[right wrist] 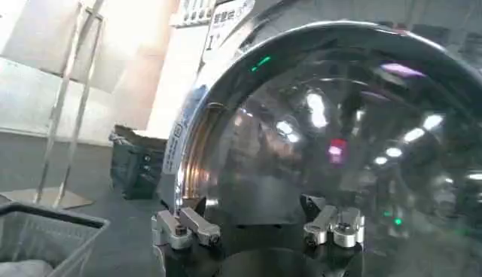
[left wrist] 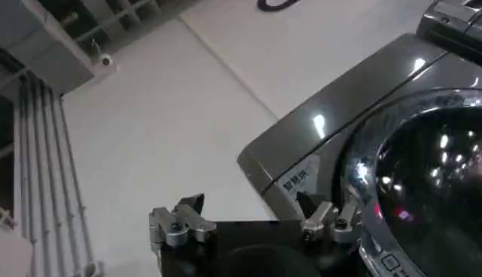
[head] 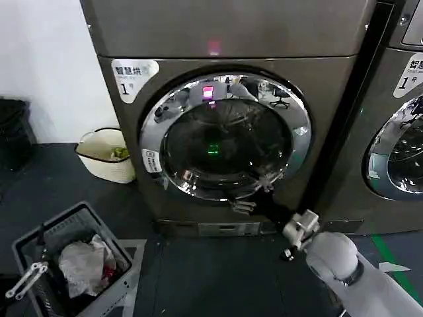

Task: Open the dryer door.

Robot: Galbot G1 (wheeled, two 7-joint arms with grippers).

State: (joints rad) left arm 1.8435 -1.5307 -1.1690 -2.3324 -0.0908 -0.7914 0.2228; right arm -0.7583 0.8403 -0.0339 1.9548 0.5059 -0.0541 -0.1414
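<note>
Straight ahead of the robot on the dark floor (head: 198,271) stands the dryer (head: 225,39), a bronze-grey front-loading machine. The dryer door (head: 225,135), a wide chrome ring around dark domed glass, looks closed against its front.

In the head view, the right gripper (head: 254,195) reaches up from the lower right to the bottom of the chrome ring. Its fingers (head: 243,207) are spread, with the door's lower rim just above and beside them; whether they touch the ring cannot be told. In the same view, the left gripper (head: 26,281) sits at the lower left, well apart from the door, over a grey basket (head: 99,228) holding crumpled laundry (head: 82,264). A cream tub (head: 106,158) stands beside the dryer by the white wall (head: 46,66), and a twin machine (head: 396,119) fills the right edge.

The right wrist view shows the spread fingers (right wrist: 184,226) close up, with the domed glass (right wrist: 339,135) looming directly beyond them and a strip label on the rim that is too small to read.

The left wrist view shows the left gripper's fingers (left wrist: 175,224) spread apart in open air, with the dryer's upper corner and door ring beyond them.

The dryer's white corner label (head: 134,76) carries Chinese characters and "1". The twin machine's corner label (head: 411,72) reads the same.
</note>
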